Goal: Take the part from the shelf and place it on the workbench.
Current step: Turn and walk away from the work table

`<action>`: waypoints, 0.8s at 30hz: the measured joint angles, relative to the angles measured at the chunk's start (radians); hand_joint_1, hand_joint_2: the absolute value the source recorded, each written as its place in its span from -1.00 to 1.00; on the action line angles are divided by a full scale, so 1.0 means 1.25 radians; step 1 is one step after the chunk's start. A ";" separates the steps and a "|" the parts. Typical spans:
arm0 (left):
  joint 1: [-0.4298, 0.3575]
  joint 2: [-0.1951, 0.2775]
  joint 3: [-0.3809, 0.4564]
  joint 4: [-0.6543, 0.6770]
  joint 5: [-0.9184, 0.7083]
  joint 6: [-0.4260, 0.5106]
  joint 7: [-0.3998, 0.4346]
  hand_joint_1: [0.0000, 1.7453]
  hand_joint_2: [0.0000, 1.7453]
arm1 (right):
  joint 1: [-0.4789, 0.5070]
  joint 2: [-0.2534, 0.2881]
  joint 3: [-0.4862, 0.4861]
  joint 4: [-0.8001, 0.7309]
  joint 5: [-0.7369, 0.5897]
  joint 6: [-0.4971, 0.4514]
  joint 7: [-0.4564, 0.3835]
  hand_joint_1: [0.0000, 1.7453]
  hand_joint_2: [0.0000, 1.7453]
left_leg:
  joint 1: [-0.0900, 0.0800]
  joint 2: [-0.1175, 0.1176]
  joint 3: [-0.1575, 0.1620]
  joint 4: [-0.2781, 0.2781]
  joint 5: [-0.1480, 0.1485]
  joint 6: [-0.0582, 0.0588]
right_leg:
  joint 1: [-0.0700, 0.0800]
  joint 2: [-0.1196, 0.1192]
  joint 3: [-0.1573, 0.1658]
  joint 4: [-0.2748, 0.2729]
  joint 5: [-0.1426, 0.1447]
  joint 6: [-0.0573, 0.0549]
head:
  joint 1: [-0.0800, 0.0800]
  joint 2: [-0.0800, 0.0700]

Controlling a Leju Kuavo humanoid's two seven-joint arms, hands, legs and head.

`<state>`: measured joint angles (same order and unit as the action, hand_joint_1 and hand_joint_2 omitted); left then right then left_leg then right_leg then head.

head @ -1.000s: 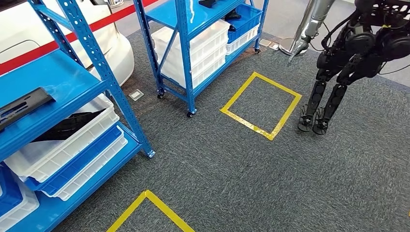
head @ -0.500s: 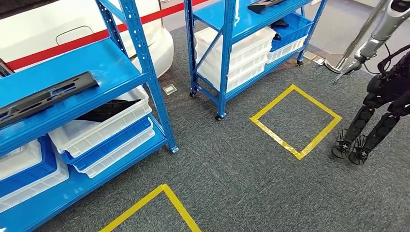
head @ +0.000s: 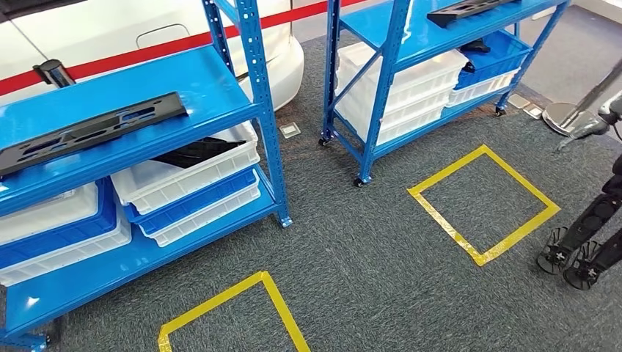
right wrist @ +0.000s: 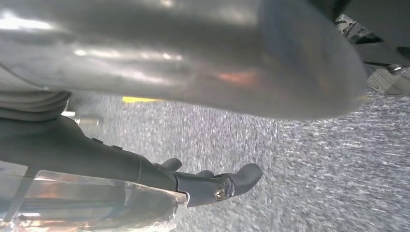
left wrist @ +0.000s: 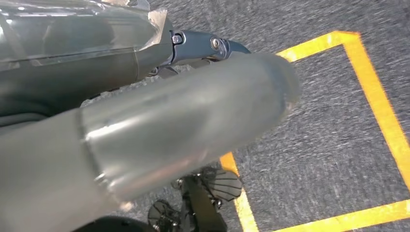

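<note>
Part (head: 92, 133): long black panel lying flat on the blue shelf (head: 213, 88) top, 10 o'clock in head view, long axis running 8 to 2 o'clock. Left hand (left wrist: 145, 130), right hand (right wrist: 193, 63): wrist views, above carpet, blurred, both open, holding nothing.

Both arms hang low; the left hand (left wrist: 203, 46) and right hand (right wrist: 212, 183) hold nothing, dark fingers seemingly loosely extended behind blurred grey thumbs
</note>
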<state>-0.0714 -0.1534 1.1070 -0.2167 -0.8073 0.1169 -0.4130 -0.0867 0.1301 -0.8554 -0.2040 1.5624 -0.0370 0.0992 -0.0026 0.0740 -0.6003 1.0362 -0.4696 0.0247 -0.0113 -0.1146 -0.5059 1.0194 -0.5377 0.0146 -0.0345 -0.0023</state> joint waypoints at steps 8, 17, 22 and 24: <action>-0.002 -0.004 0.005 -0.002 0.000 -0.001 -0.001 -1.00 -1.00 | -0.001 -0.002 0.011 0.000 0.000 0.000 -0.008 -1.00 -1.00 | 0.009 -0.087 0.021 -0.032 0.016 0.022 | -0.003 0.083 -0.094 0.200 -0.086 0.005 | 0.007 0.000; 0.002 -0.005 0.006 -0.002 -0.009 -0.009 0.000 -1.00 -1.00 | -0.002 -0.007 0.011 0.000 0.000 0.002 -0.004 -1.00 -1.00 | 0.008 -0.165 0.019 -0.018 0.003 -0.004 | -0.010 0.124 -0.026 0.003 0.023 0.014 | 0.008 0.000; 0.001 -0.003 0.006 -0.002 -0.010 -0.009 0.000 -1.00 -1.00 | -0.001 -0.005 0.012 0.000 0.000 0.002 -0.003 -1.00 -1.00 | 0.011 -0.088 -0.038 0.094 -0.056 -0.018 | -0.010 0.084 -0.018 0.000 0.024 -0.013 | -0.001 0.000; 0.000 -0.003 0.006 -0.002 -0.010 -0.010 0.000 -1.00 -1.00 | 0.002 -0.006 0.011 0.000 0.000 0.002 -0.003 -1.00 -1.00 | 0.012 -0.069 -0.090 0.188 -0.089 -0.021 | -0.006 0.062 -0.018 0.000 0.021 -0.020 | -0.003 0.000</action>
<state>-0.0720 -0.1576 1.1143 -0.2197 -0.8197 0.1047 -0.4135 -0.0848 0.1229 -0.8411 -0.2041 1.5625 -0.0346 0.0950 0.0127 -0.0120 -0.7129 1.2715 -0.5815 -0.0019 -0.0187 -0.0366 -0.5280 1.0197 -0.5120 -0.0102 -0.0377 -0.0023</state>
